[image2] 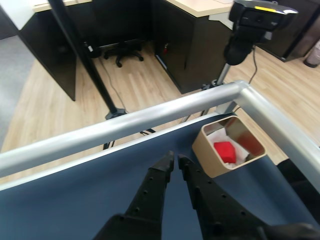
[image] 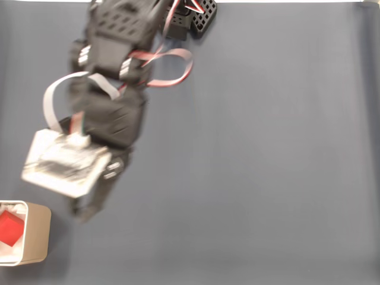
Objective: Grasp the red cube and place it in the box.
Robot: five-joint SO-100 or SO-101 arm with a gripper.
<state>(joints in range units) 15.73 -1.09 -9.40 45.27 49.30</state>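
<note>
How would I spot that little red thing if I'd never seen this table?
Find the blue-grey table, then the tan box at its lower-left corner in the fixed view. Inside, on white lining, lies the red cube, the only bright red thing there.

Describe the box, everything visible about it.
The box is small and tan with rounded corners, a pale rim and a white inside. It stands open side up on the blue table mat at the corner by the metal rail. The red cube lies inside it. The gripper is beside it, not touching.
</note>
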